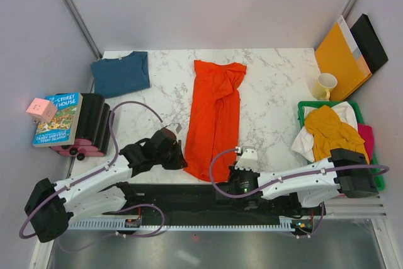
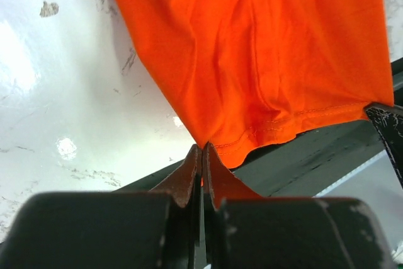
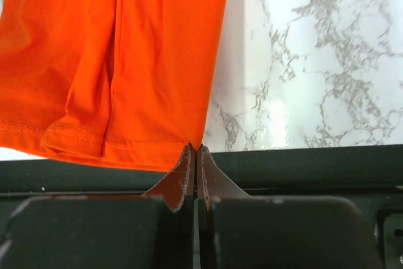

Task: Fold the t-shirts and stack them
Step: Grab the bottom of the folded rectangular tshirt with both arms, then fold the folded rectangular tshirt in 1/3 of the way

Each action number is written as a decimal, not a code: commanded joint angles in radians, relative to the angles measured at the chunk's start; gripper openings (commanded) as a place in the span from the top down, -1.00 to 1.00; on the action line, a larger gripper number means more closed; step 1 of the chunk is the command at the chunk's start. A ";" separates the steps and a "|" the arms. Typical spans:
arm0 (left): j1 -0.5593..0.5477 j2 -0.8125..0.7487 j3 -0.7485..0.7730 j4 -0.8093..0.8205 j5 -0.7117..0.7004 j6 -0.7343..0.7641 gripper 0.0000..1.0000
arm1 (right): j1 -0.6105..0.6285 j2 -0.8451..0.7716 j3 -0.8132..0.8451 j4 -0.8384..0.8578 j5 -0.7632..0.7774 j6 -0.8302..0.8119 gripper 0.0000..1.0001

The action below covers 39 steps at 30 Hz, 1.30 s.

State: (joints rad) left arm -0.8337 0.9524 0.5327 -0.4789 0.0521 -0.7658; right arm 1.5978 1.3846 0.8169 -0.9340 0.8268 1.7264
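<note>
— T-shirts first, from above: where do we find them?
— We see the orange-red t-shirt [image 1: 216,118] stretched down the middle of the worktop [image 1: 277,92], and the teal t-shirt [image 1: 121,72] folded at the far left corner. The green basket [image 1: 301,106] on the right holds the mustard t-shirt [image 1: 334,131] over a white t-shirt [image 1: 303,140], with a pink t-shirt [image 1: 366,135] at its right side.
— And the left wrist?
— We see the left claw [image 2: 202,155] pressed together, pinching a hem corner at the worktop's near edge.
— Right wrist?
— The right claw [image 3: 194,152] pinches the other hem corner likewise.
</note>
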 commanded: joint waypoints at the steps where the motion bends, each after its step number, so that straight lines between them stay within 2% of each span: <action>1: -0.008 -0.011 0.101 -0.036 -0.043 -0.017 0.96 | 0.008 -0.056 0.059 -0.138 0.130 0.053 1.00; 4: -0.007 0.012 0.160 -0.044 -0.049 -0.004 0.96 | -0.015 -0.094 0.083 -0.184 0.178 0.052 1.00; 10: -0.007 0.109 0.285 -0.049 -0.109 0.039 0.96 | -0.139 -0.147 0.122 -0.180 0.231 -0.092 1.00; 13: -0.005 0.172 0.346 -0.049 -0.145 0.068 0.96 | -0.220 -0.160 0.133 -0.117 0.242 -0.229 1.00; 17: 0.022 0.242 0.421 -0.049 -0.173 0.097 0.96 | -0.378 -0.171 0.130 0.061 0.219 -0.450 1.00; 21: 0.105 0.322 0.495 -0.047 -0.176 0.134 0.96 | -0.519 -0.141 0.139 0.217 0.150 -0.643 1.00; 25: 0.197 0.394 0.559 -0.035 -0.173 0.170 0.96 | -0.654 -0.053 0.157 0.394 0.078 -0.839 1.00; 29: 0.266 0.483 0.662 -0.029 -0.162 0.201 0.96 | -0.780 0.037 0.214 0.501 0.005 -0.957 1.00; 39: 0.323 0.750 0.880 -0.027 -0.127 0.235 0.97 | -0.937 0.298 0.381 0.627 -0.129 -1.087 1.00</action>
State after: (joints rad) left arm -0.5423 1.6283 1.3224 -0.5228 -0.0769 -0.5816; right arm 0.6983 1.6127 1.1179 -0.3866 0.7506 0.7300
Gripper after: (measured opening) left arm 0.025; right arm 0.011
